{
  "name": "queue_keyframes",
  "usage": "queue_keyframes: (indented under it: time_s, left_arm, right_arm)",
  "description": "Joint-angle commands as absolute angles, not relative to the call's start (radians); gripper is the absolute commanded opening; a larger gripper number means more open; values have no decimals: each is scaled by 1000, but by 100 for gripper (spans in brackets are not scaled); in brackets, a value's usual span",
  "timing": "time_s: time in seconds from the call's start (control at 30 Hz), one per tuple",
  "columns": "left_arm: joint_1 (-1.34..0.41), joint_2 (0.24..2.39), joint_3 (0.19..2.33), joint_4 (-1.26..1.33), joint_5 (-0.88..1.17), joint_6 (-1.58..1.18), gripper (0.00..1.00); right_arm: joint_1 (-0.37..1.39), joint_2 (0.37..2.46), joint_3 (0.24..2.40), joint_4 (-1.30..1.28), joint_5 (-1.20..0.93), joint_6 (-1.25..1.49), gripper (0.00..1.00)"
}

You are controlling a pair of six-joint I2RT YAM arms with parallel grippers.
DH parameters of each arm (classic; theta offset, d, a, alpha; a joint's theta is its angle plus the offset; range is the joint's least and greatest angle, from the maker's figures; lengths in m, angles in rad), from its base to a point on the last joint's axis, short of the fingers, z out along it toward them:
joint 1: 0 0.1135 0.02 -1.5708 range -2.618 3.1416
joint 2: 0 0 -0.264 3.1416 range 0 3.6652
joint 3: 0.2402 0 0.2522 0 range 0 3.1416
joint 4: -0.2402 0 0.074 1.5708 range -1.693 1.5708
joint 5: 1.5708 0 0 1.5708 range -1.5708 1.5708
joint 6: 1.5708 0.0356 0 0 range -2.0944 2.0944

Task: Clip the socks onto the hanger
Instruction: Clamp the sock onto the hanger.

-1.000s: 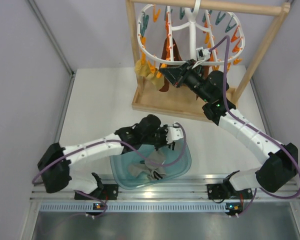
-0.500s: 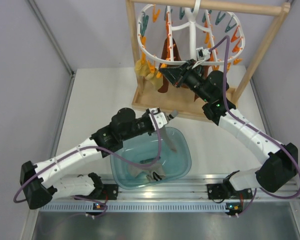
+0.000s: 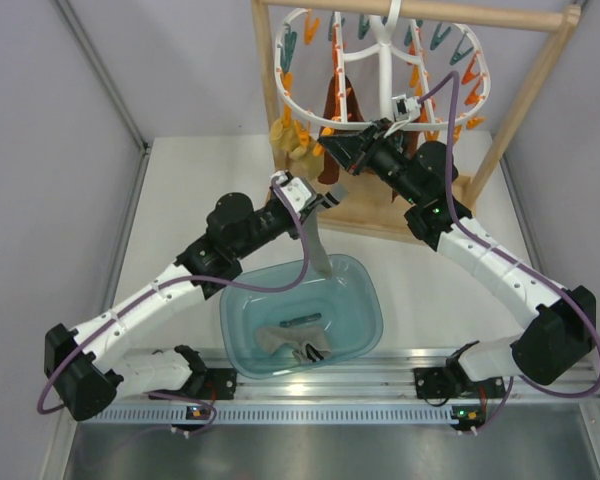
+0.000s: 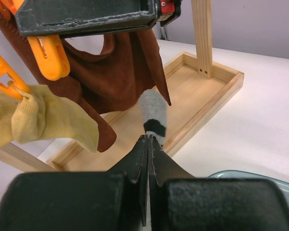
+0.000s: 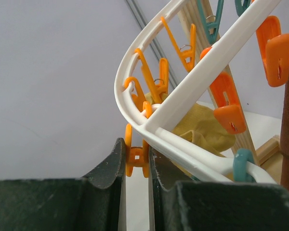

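Left tool [image 4: 148, 140] clamped on grey sock [image 4: 152, 110] near its striped cuff; soft, light, hangs limp, so I'd feed the cuff; right tool [image 5: 135, 147], lower centre, pinches an orange clip [image 5: 135, 162].

Lab test cell: grey partitions [image 3: 40, 150], aluminium rail [image 3: 310, 393]

Bright, even, diffuse light fills the overhead view — the white table [image 3: 180, 200] shows only faint, soft shadows beside the arms [image 3: 170, 290], and the basin [image 3: 373, 305] has a mild sheen on its rim at 3 o'clock. From the left wrist, the left fingers [image 4: 135, 163] at 6 o'clock are dark and soft, while the grey sock [image 4: 151, 108] at centre is crisp. From the right wrist, the white ring [image 5: 192, 86] nears glare — the right fingers [image 5: 108, 163] at 7 o'clock sit shaded and blurred either side of a sharper orange clip [image 5: 136, 159].
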State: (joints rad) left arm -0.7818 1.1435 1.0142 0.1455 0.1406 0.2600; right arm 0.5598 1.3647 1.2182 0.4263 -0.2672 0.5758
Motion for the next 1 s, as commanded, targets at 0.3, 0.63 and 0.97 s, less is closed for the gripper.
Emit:
queue_keyframes:
  time_s: [0.3,0.63,0.97]
  left_arm:
    - [-713,1169,1111,241,187,224,0]
    - [-658,1219,1166,265,222,203,0]
    - [-637,1223,1183,288,268,222,0]
  right_arm:
    - [546,1336,1252,479,-270,560,0]
    - [545,1335,1250,477,-284,554,0]
    - [543,1339,1246,480,-290,542,0]
